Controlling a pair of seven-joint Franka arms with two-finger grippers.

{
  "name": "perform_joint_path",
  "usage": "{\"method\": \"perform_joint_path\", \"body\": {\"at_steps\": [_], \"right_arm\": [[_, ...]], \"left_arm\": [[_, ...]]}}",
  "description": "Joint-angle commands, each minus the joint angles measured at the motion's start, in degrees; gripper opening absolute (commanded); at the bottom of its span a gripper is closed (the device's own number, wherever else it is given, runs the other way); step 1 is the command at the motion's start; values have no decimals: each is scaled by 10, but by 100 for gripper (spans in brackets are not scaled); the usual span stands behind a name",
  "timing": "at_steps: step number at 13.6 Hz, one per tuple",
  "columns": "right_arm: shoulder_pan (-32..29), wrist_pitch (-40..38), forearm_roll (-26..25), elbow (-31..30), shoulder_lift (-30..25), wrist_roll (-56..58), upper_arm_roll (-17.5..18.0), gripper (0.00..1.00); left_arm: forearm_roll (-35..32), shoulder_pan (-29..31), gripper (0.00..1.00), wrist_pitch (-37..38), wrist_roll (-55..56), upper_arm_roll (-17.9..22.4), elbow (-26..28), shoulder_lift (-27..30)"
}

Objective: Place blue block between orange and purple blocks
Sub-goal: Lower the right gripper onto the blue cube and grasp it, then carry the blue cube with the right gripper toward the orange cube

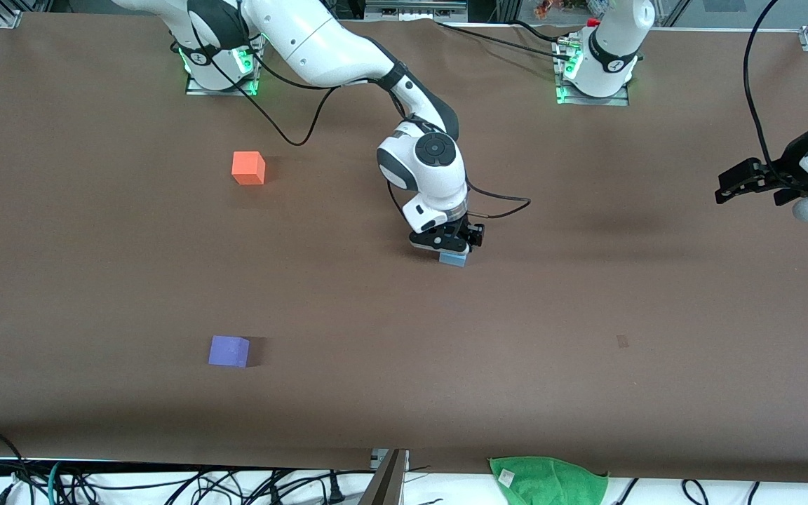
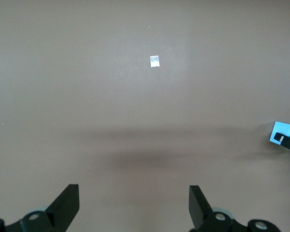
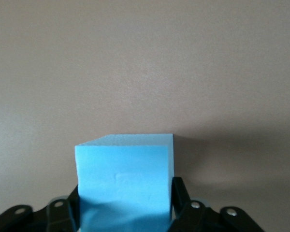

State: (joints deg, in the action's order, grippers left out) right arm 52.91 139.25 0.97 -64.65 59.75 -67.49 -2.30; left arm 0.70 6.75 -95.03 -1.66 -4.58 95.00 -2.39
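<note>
- The purple block point(image 1: 229, 351) lies nearest the front camera, at the right arm's end.
- The orange block point(image 1: 248, 167) lies farther back, the gap between them bare.
- At mid-table, right gripper point(image 1: 446, 247) clamps the blue block point(image 1: 454, 259); grasp step, lift and carry into the gap next.
- Left gripper point(image 1: 730, 186) waits, fingers apart.

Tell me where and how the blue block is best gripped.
By two opposite flat side faces, coming straight down from above: the blue block is a cube sitting flat on the table. The right gripper already has its fingers against those faces.
</note>
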Motion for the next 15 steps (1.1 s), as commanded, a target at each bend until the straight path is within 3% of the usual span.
{"method": "perform_joint_path", "body": {"at_steps": [1,5,8,10,12,15], "right_arm": [[-1,-43,-9,21,-7,-1,-10,38],[-64,-164,7,13,-82,91,-3,38],[-119,-275,53,-19,-152,221,-7,38],[-160,-305,58,-100,-214,327,-9,38],[-195,-277,58,-220,-280,418,-21,39],[-203,-209,58,-372,-341,520,-80,39]], "left_arm": [[11,-2,100,-7,-18,3,4,4],[12,-2,100,-7,-16,3,4,3],[12,-3,100,-7,-14,1,3,3],[11,-4,100,-7,-16,1,2,3],[11,-5,100,-7,-16,1,2,3],[11,-4,100,-5,-16,1,2,3]]}}
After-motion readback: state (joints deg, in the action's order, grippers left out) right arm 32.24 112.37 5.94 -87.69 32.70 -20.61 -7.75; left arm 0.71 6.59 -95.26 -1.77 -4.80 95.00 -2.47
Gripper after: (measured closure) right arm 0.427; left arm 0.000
